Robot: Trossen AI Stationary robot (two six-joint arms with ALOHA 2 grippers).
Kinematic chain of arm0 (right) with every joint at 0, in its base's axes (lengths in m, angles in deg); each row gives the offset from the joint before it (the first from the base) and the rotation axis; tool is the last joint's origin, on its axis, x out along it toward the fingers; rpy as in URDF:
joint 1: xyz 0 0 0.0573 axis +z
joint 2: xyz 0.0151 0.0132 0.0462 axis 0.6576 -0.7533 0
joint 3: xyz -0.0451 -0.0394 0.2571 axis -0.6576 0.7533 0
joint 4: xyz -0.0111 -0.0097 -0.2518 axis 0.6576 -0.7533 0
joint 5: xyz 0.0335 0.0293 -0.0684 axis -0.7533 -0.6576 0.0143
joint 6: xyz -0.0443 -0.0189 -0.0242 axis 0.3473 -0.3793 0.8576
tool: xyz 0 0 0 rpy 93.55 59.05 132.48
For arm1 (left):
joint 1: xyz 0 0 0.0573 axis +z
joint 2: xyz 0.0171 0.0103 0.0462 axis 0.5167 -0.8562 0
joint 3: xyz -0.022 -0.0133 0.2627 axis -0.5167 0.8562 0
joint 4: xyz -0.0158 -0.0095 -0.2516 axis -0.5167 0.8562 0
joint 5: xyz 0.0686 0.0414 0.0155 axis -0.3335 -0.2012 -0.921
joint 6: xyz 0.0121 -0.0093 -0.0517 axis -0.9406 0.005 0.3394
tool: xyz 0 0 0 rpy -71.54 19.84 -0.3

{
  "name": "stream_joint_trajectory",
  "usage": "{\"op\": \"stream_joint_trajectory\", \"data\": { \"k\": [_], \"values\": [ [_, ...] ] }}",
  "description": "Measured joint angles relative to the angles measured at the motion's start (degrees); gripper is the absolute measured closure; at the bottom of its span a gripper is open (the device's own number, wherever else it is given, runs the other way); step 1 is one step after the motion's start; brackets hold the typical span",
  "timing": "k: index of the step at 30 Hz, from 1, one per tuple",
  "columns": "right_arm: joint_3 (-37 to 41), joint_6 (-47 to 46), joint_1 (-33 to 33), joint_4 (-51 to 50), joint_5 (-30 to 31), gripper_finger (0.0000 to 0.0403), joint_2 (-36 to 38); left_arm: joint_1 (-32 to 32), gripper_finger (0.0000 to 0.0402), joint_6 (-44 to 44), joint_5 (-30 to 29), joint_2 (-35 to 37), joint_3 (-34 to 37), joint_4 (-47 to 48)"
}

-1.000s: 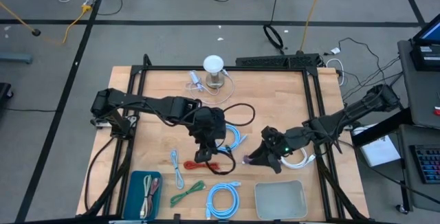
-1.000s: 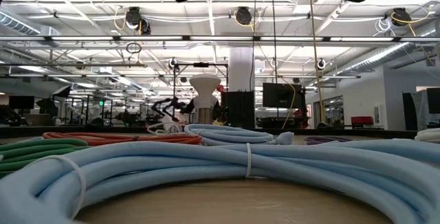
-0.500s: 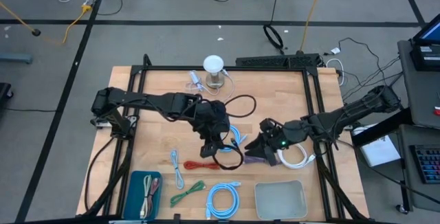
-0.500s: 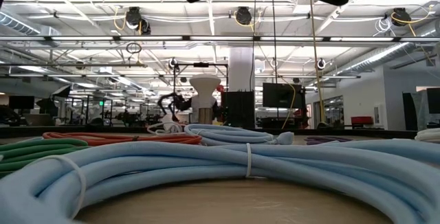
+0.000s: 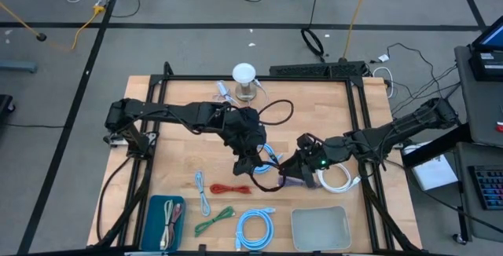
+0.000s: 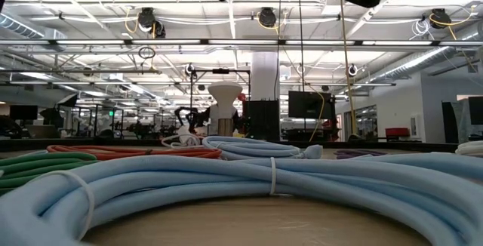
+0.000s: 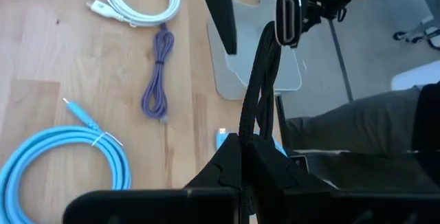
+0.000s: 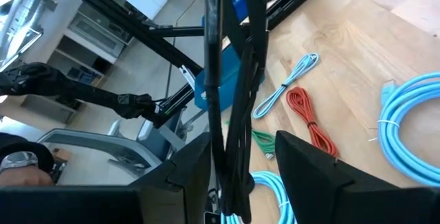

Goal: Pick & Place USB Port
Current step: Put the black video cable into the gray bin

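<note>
Above the middle of the table, the left gripper (image 5: 250,164) pinches the black USB cable (image 7: 265,80), a light, floppy thing best gripped near its stiff plug, while the right gripper (image 5: 292,170) stands spread around its dangling strands.

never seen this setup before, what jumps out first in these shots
The two grippers meet mid-table over a black cable: the left gripper is shut on it, while the right gripper straddles it with open fingers. Around them lie coloured cable coils, a light blue coil nearest the front edge beside an empty grey tray.
</note>
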Motion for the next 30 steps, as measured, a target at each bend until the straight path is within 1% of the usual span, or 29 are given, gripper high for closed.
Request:
{"op": "stream_joint_trajectory", "data": {
  "k": [5, 7, 10, 13, 14, 16, 18, 21, 23, 26, 28, 30],
  "values": [
    [0.00, -1.36, -0.23, -0.03, 0.25, 0.0249, 0.00, 0.53, 0.0394, 0.00, 0.65, 0.01, 0.00, -0.30],
    [0.00, -2.71, -0.25, -0.60, 1.50, 0.0259, 0.00, 0.53, 0.0394, -0.02, 0.68, 0.00, 0.00, -0.13],
    [0.00, -3.62, -0.23, -1.42, 2.78, 0.0299, 0.00, 0.59, 0.0394, -0.02, 0.46, 0.00, 0.00, 0.04],
    [-0.05, -3.09, -0.23, -1.04, 2.76, 0.0371, 0.00, 0.57, 0.0394, 0.41, 0.03, 0.00, 0.00, 0.04],
    [-0.07, -2.59, -0.23, -1.06, 2.92, 0.0381, 0.00, 0.57, 0.0394, 0.77, -0.18, 0.00, 0.00, 0.04],
    [-0.07, -2.25, -0.21, -1.19, 4.10, 0.0383, 0.00, 0.57, 0.0388, 1.39, -0.28, 0.32, 0.04, 0.05],
    [-0.07, -1.47, -0.19, -0.72, 5.58, 0.0383, 0.02, 0.59, 0.0369, 2.12, -0.02, 0.88, 0.11, -0.96],
    [-0.07, 0.64, 0.51, 1.18, 9.13, 0.0383, 0.04, 0.49, 0.0337, 3.52, 0.02, 3.49, 0.13, -5.51],
    [-0.18, 1.89, 1.16, 2.77, 12.32, 0.0383, 0.13, 0.46, 0.0323, 5.20, -1.20, 6.07, 0.14, -9.00],
    [-0.30, 4.73, 2.19, 5.45, 17.00, 0.0383, 0.17, 0.38, 0.0311, 6.71, -5.33, 10.46, 0.11, -15.35],
    [0.27, 7.13, 3.24, 5.51, 21.99, 0.0384, -0.28, -0.04, 0.0307, 7.01, -9.20, 14.35, -0.07, -17.70],
    [0.25, 8.55, 4.00, 7.03, 25.93, 0.0384, -0.27, -0.96, 0.0305, 6.62, -14.39, 17.55, -0.15, -19.41]
  ]
}}
